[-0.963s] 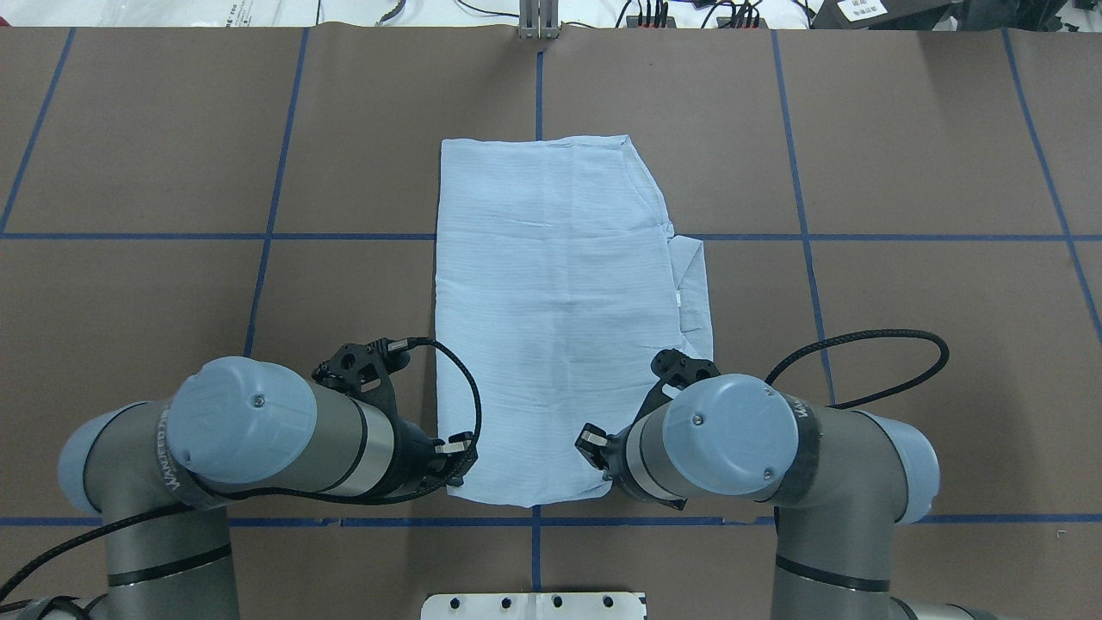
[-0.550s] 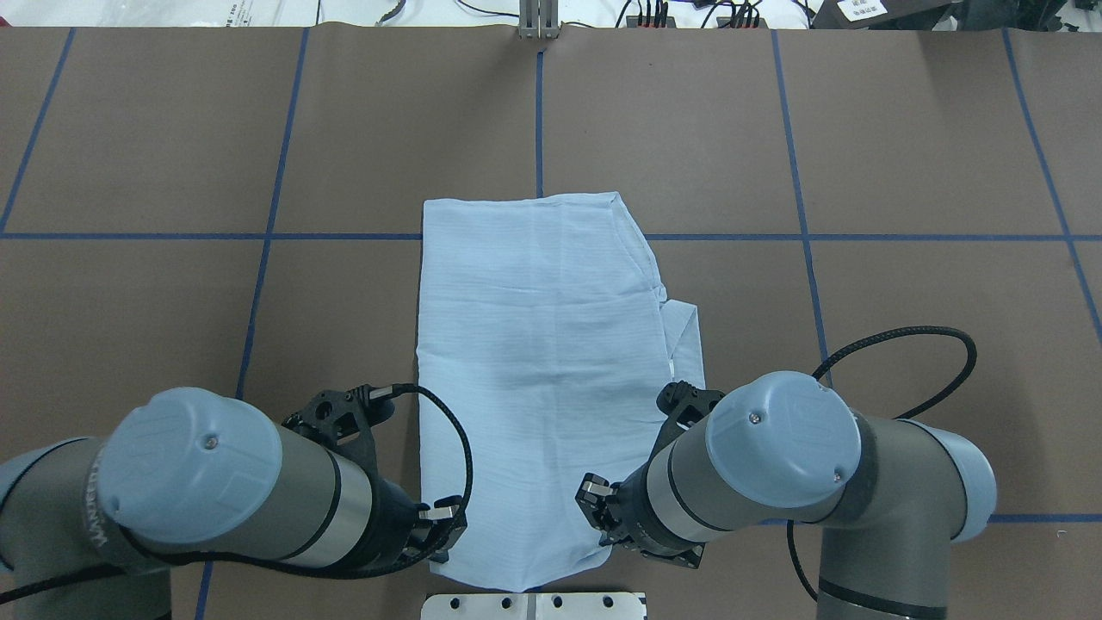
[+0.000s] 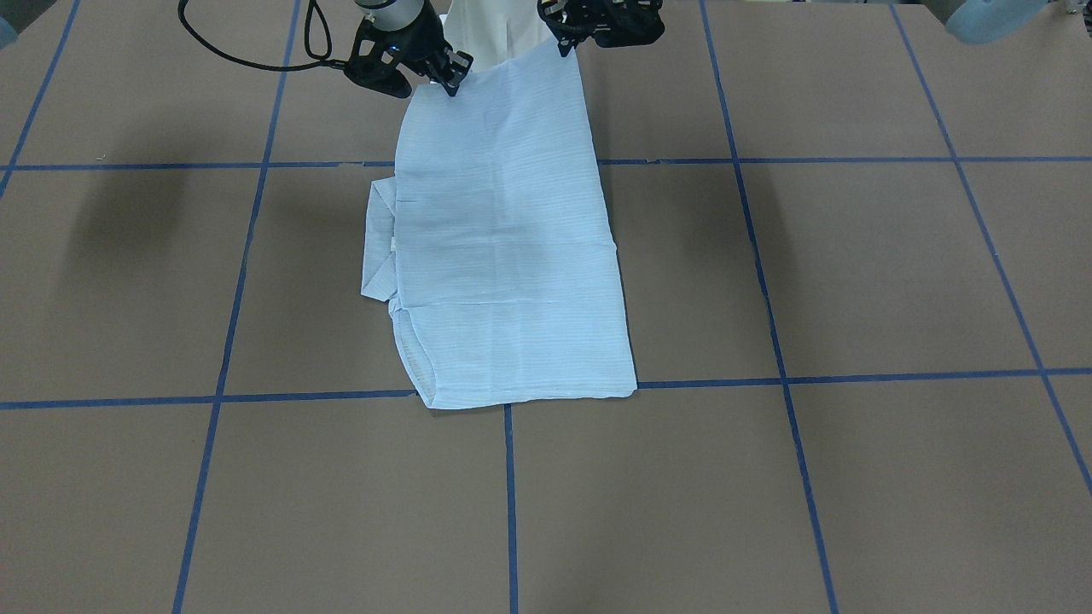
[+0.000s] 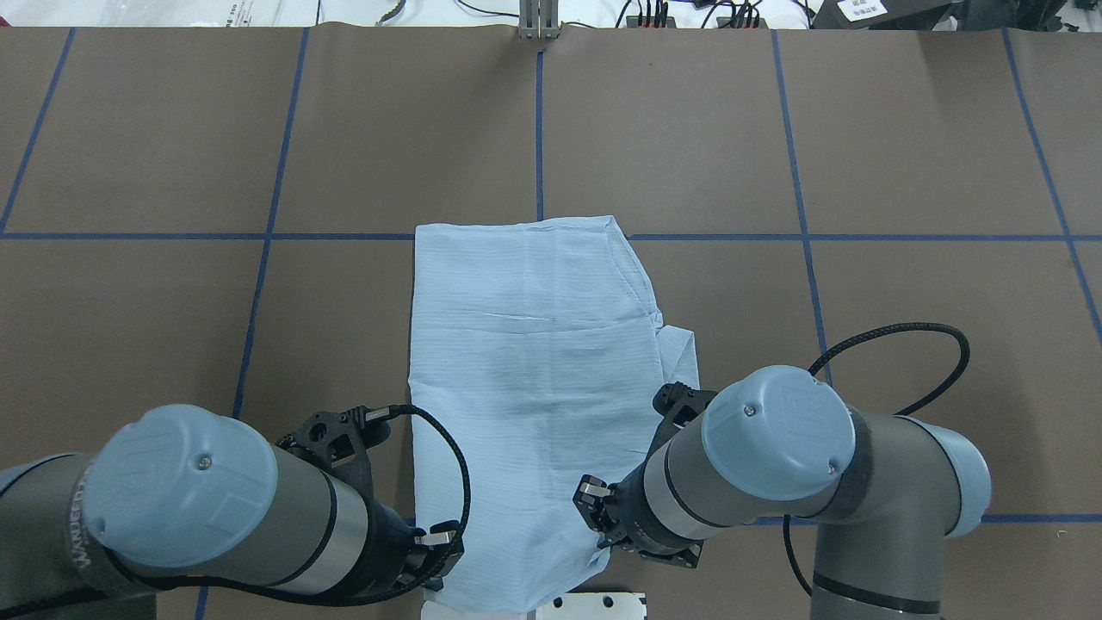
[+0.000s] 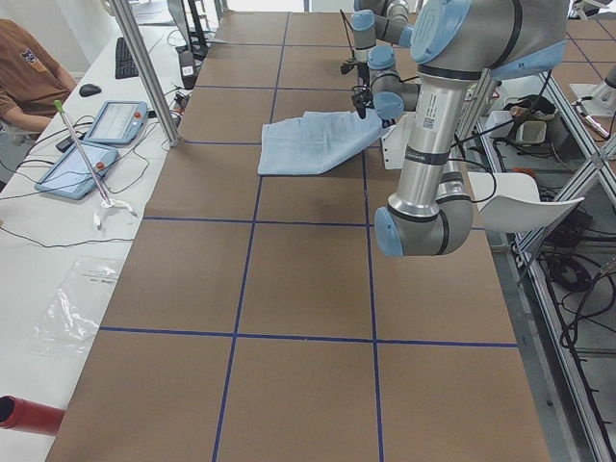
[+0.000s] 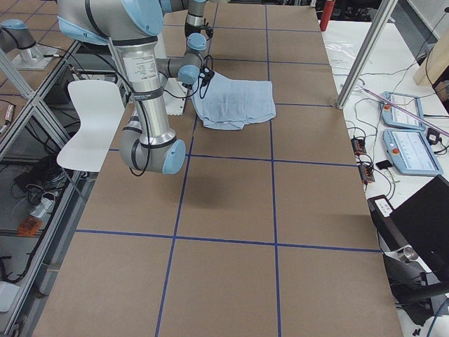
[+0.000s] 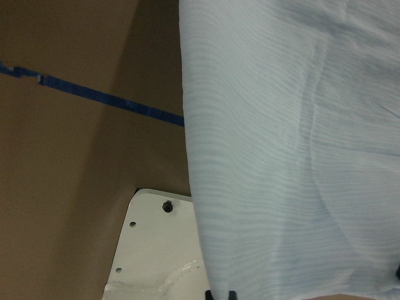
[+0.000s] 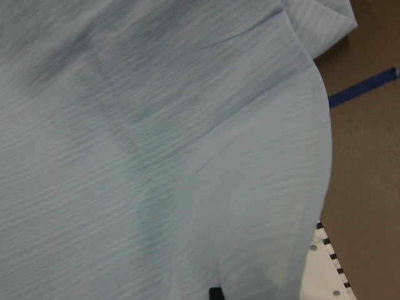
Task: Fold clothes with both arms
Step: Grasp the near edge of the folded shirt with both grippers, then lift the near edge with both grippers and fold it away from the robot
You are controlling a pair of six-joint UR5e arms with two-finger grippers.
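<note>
- A brown counter (image 4: 861, 129), divided into large squares by blue tape lines (image 4: 801, 237), fills the scene.
- Nearest the robot, a white pedestal plate (image 4: 603, 603) with small holes shows at the counter's near edge, partly under hanging cloth.
- The left end effector (image 4: 435, 564) is closed tight on the near left corner of the light-blue shirt (image 4: 534, 370). In its wrist view the cloth fills most of the frame, with dark finger ends at the bottom edge.
- The right end effector (image 4: 594, 517) pinches the near right corner in the same way.
- Between the 2 grips the shirt's near edge is raised off the counter and sags in a shallow curve above the plate.
- The left arm (image 4: 181, 491) and right arm (image 4: 775, 430) reach in from either side of the cloth, and a black cable (image 4: 904, 326) loops from the right arm above the counter.
- Farther out, the shirt lies flat as 1 long, finely striped panel along the centre tape line, with light creases.
- About midway, a folded flap (image 4: 680, 340) juts out on the robot's right side.
- The shirt's far edge lies along a cross tape line.
- Beyond the counter, a white side counter (image 5: 38, 250) carries 2 tablet-like pendants (image 5: 120, 122), and a person in a brown top (image 5: 24, 67) sits at its far end.
</note>
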